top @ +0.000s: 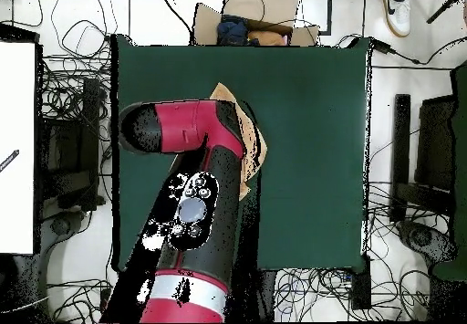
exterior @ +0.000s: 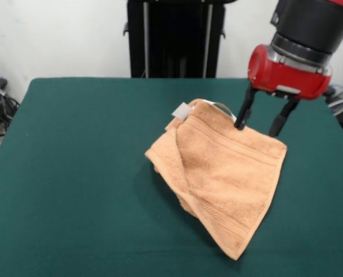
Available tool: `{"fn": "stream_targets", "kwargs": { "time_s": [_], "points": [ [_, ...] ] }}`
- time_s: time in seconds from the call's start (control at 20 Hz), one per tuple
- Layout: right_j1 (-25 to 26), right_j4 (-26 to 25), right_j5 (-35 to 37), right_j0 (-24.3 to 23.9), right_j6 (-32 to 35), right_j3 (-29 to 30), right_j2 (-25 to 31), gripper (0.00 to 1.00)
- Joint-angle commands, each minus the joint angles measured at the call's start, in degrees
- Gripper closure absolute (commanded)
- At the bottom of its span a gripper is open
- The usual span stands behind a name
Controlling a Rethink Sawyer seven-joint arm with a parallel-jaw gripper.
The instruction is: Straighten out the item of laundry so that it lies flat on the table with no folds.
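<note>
One towel [exterior: 223, 173] lies on the table [exterior: 73, 173], and it is the only loose thing on the green top. It is peach-orange terry, crumpled and folded over itself: one layer is doubled across another, a ridge runs down its middle, and one corner points toward the table's near edge. A woven band crosses the cloth close to that corner. One white tag [exterior: 182, 111] sticks out at the towel's far corner, and one thin loop [exterior: 224, 107] arcs up just beside it.

One gripper [exterior: 258, 120] hangs over the towel's far edge, beside the loop. Its two black fingers [exterior: 244, 109] stand apart with a clear gap between them, and nothing is held in that gap. Whether the tip of the finger nearer the tag touches the cloth's edge cannot be told. The other finger ends above the towel's far side. Above the fingers sits the red and black wrist of the single arm [top: 196, 211], which in the overhead view covers most of the towel, leaving only a strip of orange showing past it.

The table is one large rectangle with a dark green felt-like top, and the towel sits toward one side of it, well inside the edges. Beyond the towel, a black stand [exterior: 174, 37] rises against a white wall. Around the table the floor is strewn with tangled cables [top: 64, 110].
</note>
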Motion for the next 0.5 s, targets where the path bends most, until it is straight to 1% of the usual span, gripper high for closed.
{"fn": "stream_targets", "kwargs": {
  "time_s": [0.05, 0.5],
  "points": [
    [3.41, -1.16, -6.78, -0.09, 16.53, 7.95, -2.08, 0.0],
    [6.46, 0.07, -11.26, -0.58, 15.37, 8.01, -2.48, 0.0]
  ]
}}
